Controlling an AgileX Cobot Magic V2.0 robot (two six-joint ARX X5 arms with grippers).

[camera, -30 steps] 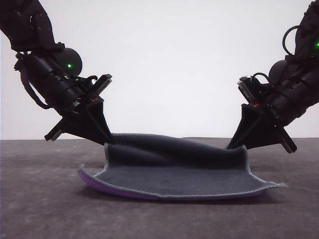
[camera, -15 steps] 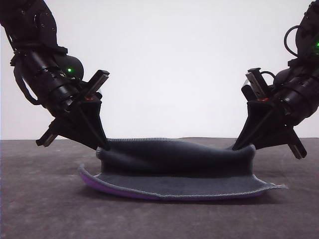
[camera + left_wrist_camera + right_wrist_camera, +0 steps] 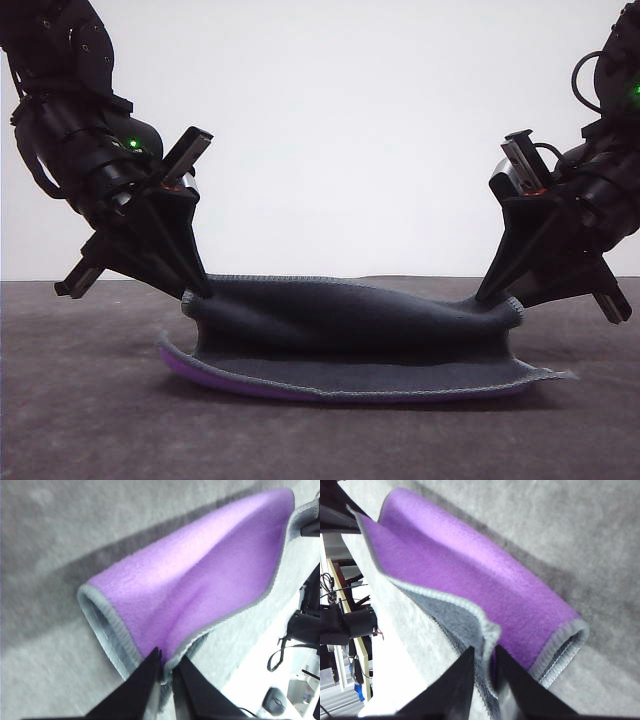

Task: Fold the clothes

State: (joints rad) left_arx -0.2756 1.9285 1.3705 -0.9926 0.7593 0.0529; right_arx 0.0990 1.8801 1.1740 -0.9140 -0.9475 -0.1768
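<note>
The clothes (image 3: 340,345), a small cloth, dark grey on one face and purple on the other with light grey edging, lies on the dark table, its far edge lifted and curled over toward the front. My left gripper (image 3: 200,293) is shut on the left corner of that raised edge, and my right gripper (image 3: 488,298) is shut on the right corner. In the left wrist view the fingers (image 3: 150,672) pinch the edging beside the purple face of the clothes (image 3: 200,585). The right wrist view shows the fingers (image 3: 465,672) clamped on the edging of the clothes (image 3: 470,580).
A dark grey felt-like table (image 3: 90,420) stretches around the cloth, with a plain white wall behind. Cables and gear (image 3: 300,640) sit beyond the table edge in the left wrist view.
Both grippers have drawn the held far edge farther apart, so the raised fold has stretched wider and curled more over the lower layer. The near edge has stayed put.
</note>
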